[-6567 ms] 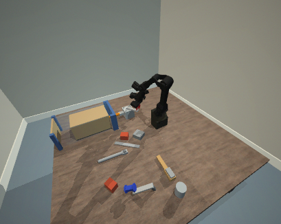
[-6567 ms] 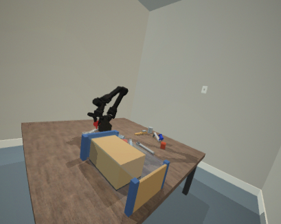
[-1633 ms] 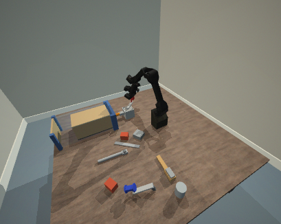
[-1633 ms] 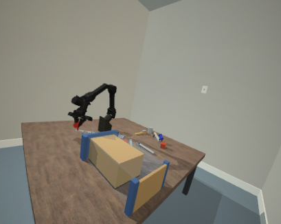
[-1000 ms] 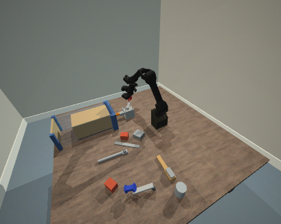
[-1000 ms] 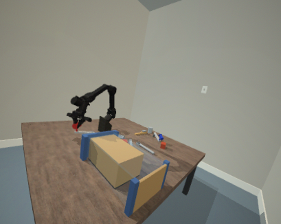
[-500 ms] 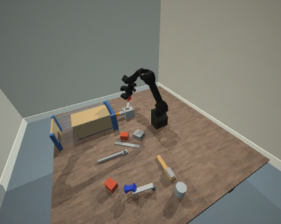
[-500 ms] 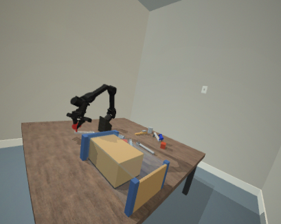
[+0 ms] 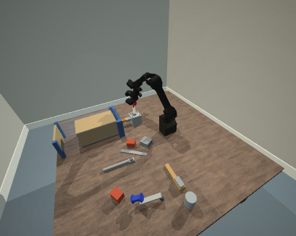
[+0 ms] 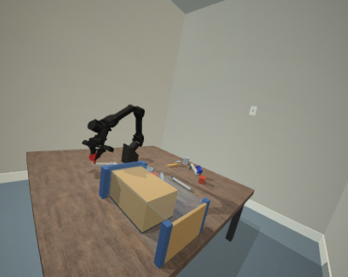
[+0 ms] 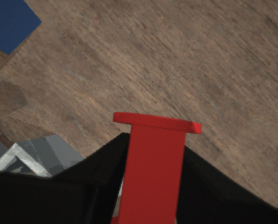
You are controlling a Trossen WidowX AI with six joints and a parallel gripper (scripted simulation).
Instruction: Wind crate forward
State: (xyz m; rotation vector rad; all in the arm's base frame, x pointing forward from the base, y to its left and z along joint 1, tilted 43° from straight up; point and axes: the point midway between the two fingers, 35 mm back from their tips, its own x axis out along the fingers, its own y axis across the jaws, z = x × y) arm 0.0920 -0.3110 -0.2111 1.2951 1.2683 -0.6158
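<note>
The tan crate sits flat in the cubby. Its front is close behind the blue frame; I cannot tell if they touch. An orange strap runs from the frame to the grey winch. The winch handle stands on the winch, its pale arm reaching out to the red grip. My gripper is shut on that red grip, with a finger on each side. The key in the hole is hidden.
A tan end panel with blue posts stands at the cubby's far end. On the bench lie red blocks, a grey block, a flat bar, a wrench, a hammer, a blue-knobbed crank and a cylinder.
</note>
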